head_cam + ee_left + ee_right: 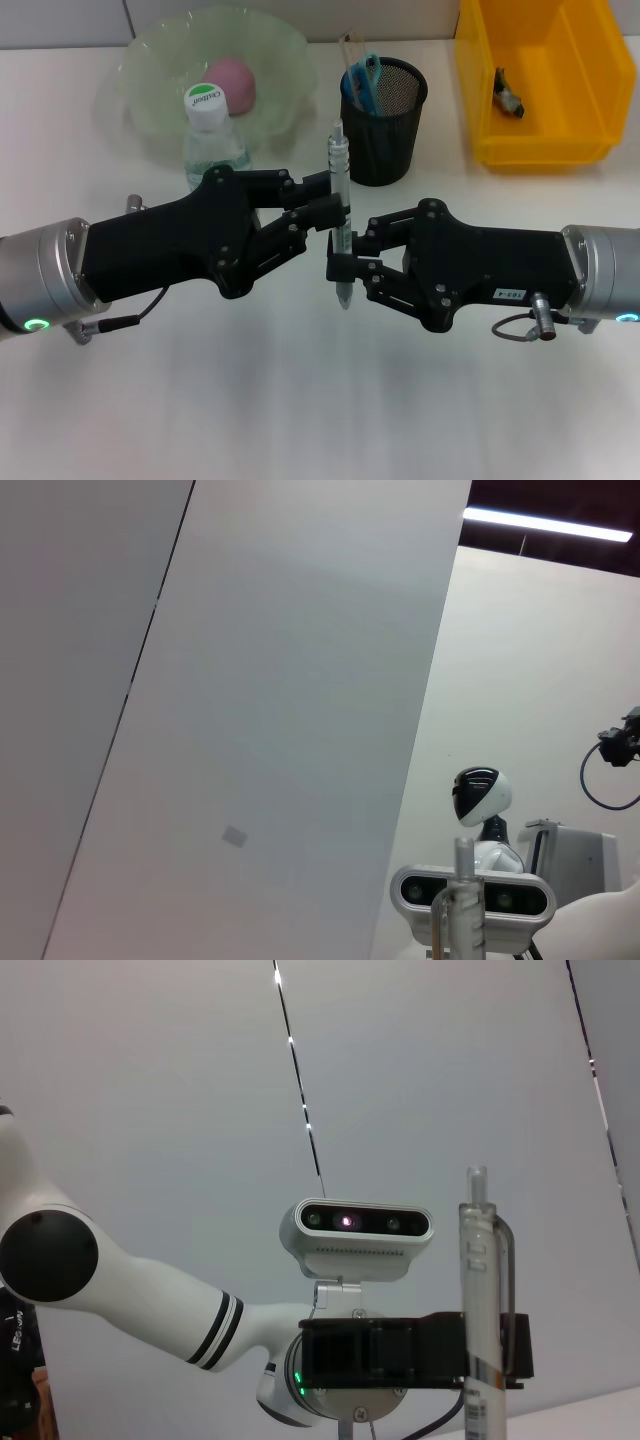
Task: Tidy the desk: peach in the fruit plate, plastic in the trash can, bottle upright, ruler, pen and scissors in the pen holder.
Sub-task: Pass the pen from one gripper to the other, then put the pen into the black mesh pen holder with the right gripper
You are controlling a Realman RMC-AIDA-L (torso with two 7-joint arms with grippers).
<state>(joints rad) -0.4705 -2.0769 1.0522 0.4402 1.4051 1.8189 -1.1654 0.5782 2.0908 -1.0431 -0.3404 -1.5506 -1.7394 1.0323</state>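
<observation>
Above the worktop (300, 400), in front of the holder (384, 120), the pen (340, 210) stands upright, gripped near its middle by the left tool (335, 212) and lower down by the right tool (345, 262), both closed on it

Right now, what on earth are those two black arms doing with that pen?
Both tools meet over the middle of the desk with a clear pen upright between them. The left tool grips its upper part, the right tool its lower part, as in a handover. The black mesh pen holder behind already holds blue-handled scissors. The peach lies in the green fruit plate, and the bottle stands upright.
</observation>
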